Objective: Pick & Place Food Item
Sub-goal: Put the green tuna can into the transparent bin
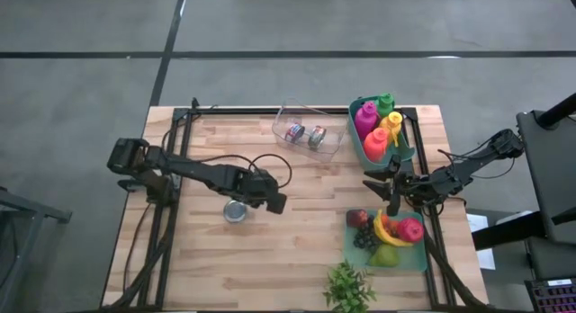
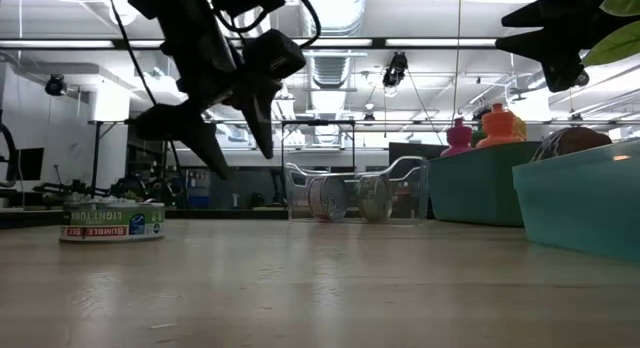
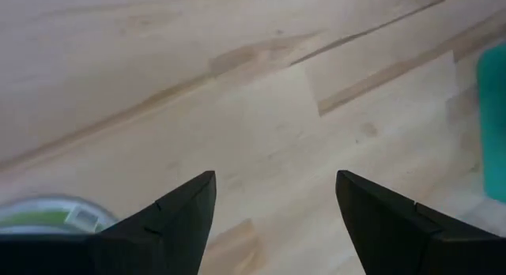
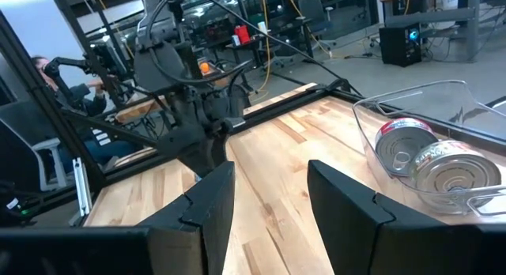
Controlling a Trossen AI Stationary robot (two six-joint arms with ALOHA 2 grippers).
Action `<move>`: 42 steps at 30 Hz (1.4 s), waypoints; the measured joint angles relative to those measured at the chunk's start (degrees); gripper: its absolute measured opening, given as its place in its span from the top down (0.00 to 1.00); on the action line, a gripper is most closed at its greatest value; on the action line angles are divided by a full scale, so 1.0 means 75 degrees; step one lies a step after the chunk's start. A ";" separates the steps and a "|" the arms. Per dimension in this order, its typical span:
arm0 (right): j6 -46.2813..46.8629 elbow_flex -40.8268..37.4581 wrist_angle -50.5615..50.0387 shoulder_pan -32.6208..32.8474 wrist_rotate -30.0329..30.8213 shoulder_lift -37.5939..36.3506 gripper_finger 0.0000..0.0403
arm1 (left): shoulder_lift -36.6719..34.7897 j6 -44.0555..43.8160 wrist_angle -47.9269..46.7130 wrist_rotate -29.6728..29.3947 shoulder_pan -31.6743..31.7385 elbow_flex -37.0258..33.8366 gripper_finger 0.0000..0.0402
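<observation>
Wooden tabletop (image 1: 297,232) holds a tuna can (image 1: 235,210) — rigid, slick; grip its rim sides. Left gripper (image 1: 275,203) and right gripper (image 1: 382,184) both gape, empty.

Teal bins (image 1: 407,151) hold pink, orange, green bottles (image 1: 366,118); pale striped wood table (image 1: 225,259).

From above we look straight down on the whole surface (image 1: 270,250); low, we look level across it. Each wrist camera sits close over its tool. Overhead and right-wrist views share the clear bin (image 1: 309,127).
</observation>
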 joint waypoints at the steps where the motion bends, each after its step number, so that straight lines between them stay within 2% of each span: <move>1: 0.0000 0.0000 0.0000 0.0002 0.0000 -0.0001 0.61 | -0.0003 -0.0069 -0.0041 0.0003 -0.0034 -0.0010 0.34; 13: -0.0001 0.0000 0.0000 0.0002 -0.0002 0.0002 0.61 | -0.0072 -0.2490 -0.1850 0.0033 -0.0877 -0.0055 0.34; 21: 0.0000 0.0000 0.0000 0.0000 -0.0002 -0.0001 0.61 | -0.0082 -0.3634 -0.2880 -0.0129 -0.1239 -0.0082 0.34; 32: 0.0001 0.0000 0.0000 0.0002 -0.0001 -0.0001 0.61 | -0.0115 -0.3845 -0.2206 -0.0405 -0.1187 -0.0843 0.34; 42: -0.0001 0.0000 0.0000 0.0002 -0.0002 0.0002 0.61 | -0.0115 -0.3634 -0.1287 -0.0837 -0.1143 -0.0901 0.34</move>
